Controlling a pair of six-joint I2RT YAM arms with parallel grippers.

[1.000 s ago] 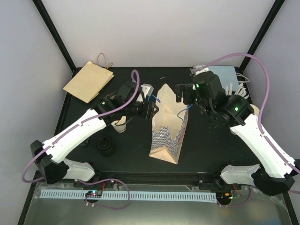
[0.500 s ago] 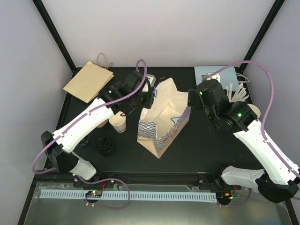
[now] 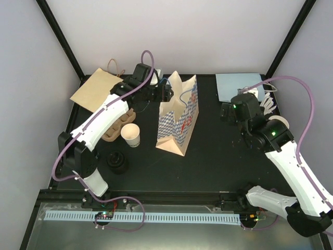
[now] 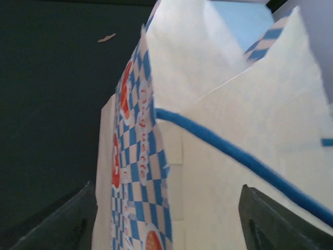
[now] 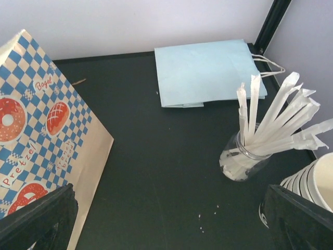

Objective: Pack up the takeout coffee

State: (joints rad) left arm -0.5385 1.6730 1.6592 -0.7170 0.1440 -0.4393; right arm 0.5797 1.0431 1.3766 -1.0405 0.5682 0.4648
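The checked paper bag [image 3: 178,115] stands tall and light, its rim between the spread jaws of the left gripper [image 3: 166,95], which clamp nothing. A sideways nudge there could, I judge, tip it or crease its mouth shut. The open-topped coffee cup [image 3: 130,135] sits to the left of that gripper, beside its forearm, where a swing could topple it. The right gripper [image 5: 167,205] hangs wide open and empty, bag to its left, straw jar [image 5: 243,156] to its right. The counter [image 3: 218,151] is matte black, ringed by pale walls.

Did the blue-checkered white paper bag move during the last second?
Yes. The blue-checkered white paper bag shifted toward the far edge, closer to the flat brown paper bag.
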